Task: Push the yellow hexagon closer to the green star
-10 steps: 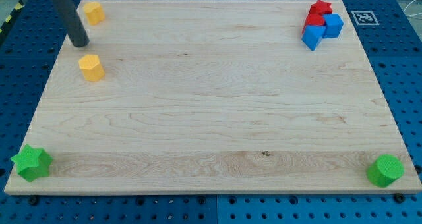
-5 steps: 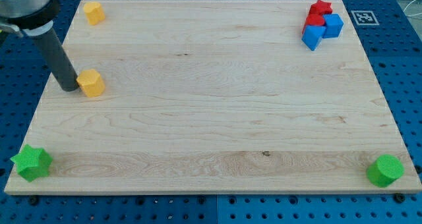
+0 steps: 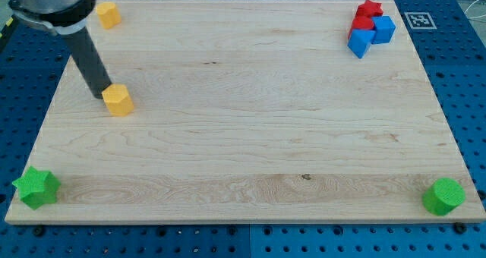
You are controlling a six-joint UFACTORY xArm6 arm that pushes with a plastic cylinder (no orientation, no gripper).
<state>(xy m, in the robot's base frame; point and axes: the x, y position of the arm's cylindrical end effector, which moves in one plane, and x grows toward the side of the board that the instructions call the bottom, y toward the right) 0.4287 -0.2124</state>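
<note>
While no gripper is fitted to the arm, my tip (image 3: 101, 95) is seen touching the upper-left edge of the yellow hexagonal block (image 3: 118, 100) in the left part of the frame, on the pale wooden board (image 3: 250, 129). Well apart, at the lower-left corner, the green star-shaped block (image 3: 36, 187) is found.

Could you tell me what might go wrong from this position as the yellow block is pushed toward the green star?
My tip touches the yellow hexagon at its upper-left, so a push would likely drive it toward the view's right, away from the green star at bottom left. The off-centre contact could let the block slip aside. The star sits at the board's corner edge.
</note>
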